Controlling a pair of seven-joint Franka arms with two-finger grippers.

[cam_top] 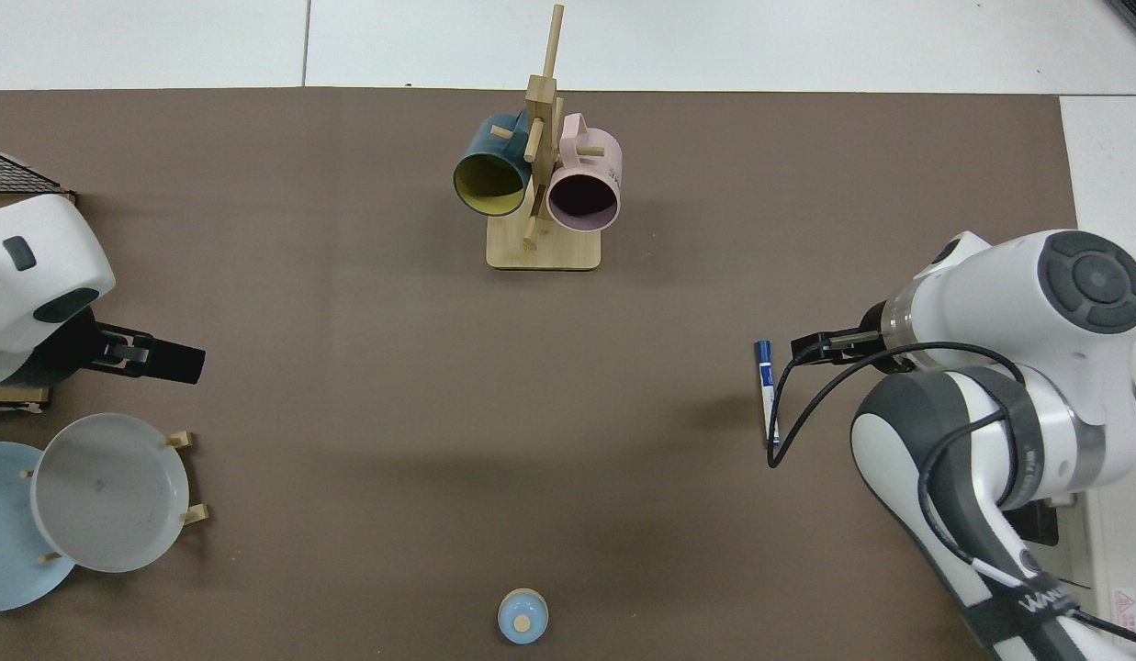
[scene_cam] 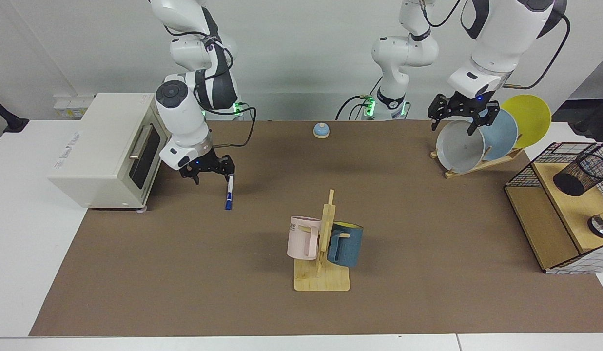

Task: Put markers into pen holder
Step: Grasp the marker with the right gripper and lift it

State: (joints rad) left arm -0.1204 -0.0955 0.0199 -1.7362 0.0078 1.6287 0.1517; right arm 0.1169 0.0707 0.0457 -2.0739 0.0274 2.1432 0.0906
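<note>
The marker (scene_cam: 228, 192) lies flat on the bench (scene_cam: 184, 273), well apart from the pen holder (scene_cam: 583, 174), which sits upright on the wire frame's wooden shelf (scene_cam: 569, 209). The right gripper (scene_cam: 206, 172) hangs just beside the marker, fingers spread, apparently not touching it. The left gripper (scene_cam: 458, 117) waits, fingers apart, over the grey plate (scene_cam: 459, 146), far from the marker.

Lighting: bright, even, from overhead, as we read it. Shadows: soft and faint on the brown mat (scene_cam: 184, 292); a diffuse one beside the mug rack (scene_cam: 322, 273), another under the right arm (scene_cam: 184, 117) (small green lamps glow at both arm bases). Glare: none we find. Focus: crisp throughout both views.
</note>
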